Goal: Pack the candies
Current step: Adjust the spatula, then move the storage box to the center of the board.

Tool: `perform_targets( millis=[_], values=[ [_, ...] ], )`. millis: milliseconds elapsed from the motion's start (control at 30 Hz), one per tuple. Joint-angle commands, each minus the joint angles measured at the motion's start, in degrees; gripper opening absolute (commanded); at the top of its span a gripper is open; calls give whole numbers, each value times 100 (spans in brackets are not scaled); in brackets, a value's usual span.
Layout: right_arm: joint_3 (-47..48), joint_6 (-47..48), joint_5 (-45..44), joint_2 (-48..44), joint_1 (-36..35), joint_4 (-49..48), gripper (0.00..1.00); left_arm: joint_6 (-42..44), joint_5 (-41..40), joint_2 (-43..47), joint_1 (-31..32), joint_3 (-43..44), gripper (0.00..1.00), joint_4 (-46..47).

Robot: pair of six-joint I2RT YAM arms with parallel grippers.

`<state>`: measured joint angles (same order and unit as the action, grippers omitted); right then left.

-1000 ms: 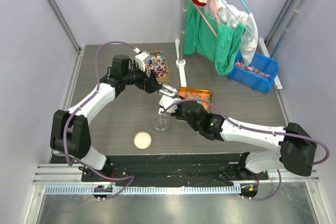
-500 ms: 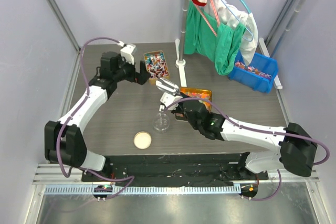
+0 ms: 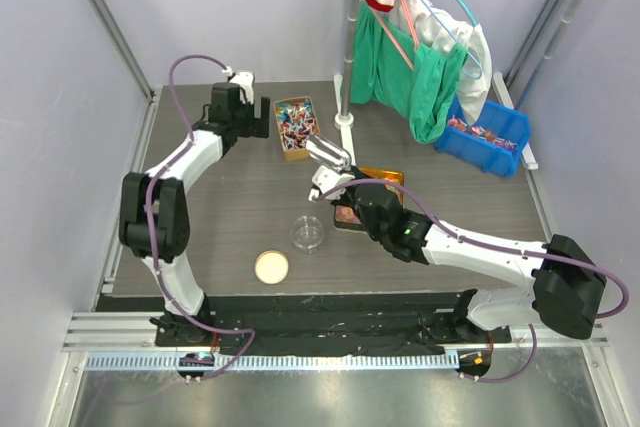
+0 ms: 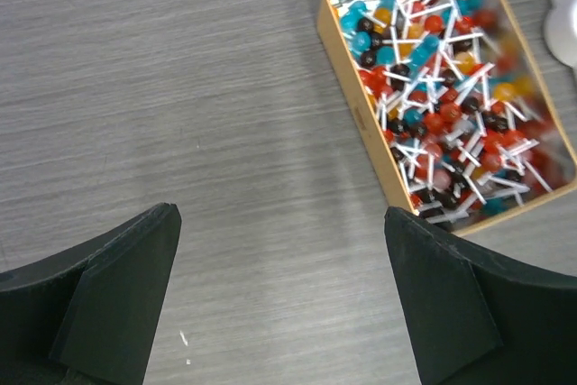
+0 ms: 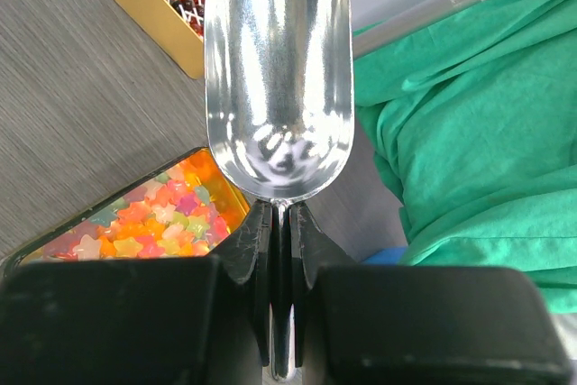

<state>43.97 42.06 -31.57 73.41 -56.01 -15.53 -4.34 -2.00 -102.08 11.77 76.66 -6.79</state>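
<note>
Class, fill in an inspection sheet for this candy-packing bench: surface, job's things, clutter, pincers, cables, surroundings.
Surface: dark wood-grain table, a few white specks by the left pincer.
Job's things: candies fill the yellow tin; clear jar stands open, its lid lying apart, nearer the arm bases.
Clutter: jelly pieces in the orange tin.
Pincers: left pincer open over bare table beside the yellow tin; right pincer shut on the handle of an empty metal scoop.
Cables: purple cables run along both arms.
Surroundings: green cloth hanging from a rack; blue bin of sweets at far right.
</note>
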Motion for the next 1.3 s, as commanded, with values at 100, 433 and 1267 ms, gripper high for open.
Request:
perform_targets(
  millis=[100, 433, 1267],
  values=[
    [-37, 100, -103, -116, 11, -486, 1, -252, -266, -839, 88, 1315, 100, -367],
    [-81, 144, -95, -107, 20, -521, 1, -225, -433, -1753, 457, 2018, 100, -675],
    [-99, 127, 11, -186, -24, -477, 1, 73, -1153, -2219, 475, 2213, 44, -1421]
  ],
)
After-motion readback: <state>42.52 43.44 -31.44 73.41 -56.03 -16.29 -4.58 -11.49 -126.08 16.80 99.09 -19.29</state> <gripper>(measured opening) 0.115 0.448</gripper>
